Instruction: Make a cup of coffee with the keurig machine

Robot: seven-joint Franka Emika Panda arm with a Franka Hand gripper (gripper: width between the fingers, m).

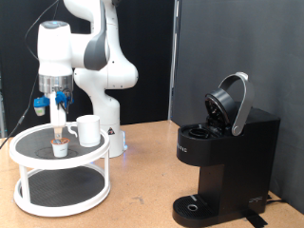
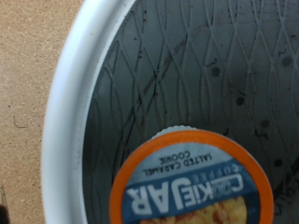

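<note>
The keurig machine (image 1: 228,157) is black and stands at the exterior view's right, with its rounded lid (image 1: 231,103) hinged open. The cup (image 1: 88,130), a small white mug, stands on the top tier of a white round stand (image 1: 47,163) at the left. My gripper (image 1: 60,136) points straight down just above a coffee pod (image 1: 60,147) on the same tier, to the left of the cup. In the wrist view the pod (image 2: 192,182) has an orange rim and a blue label and lies on dark mesh. My fingers do not show there.
The stand has two tiers and a raised white rim (image 2: 65,103) around the dark mesh. The machine's drip tray (image 1: 195,204) is low at the front, with nothing on it. Brown tabletop lies between the stand and the machine.
</note>
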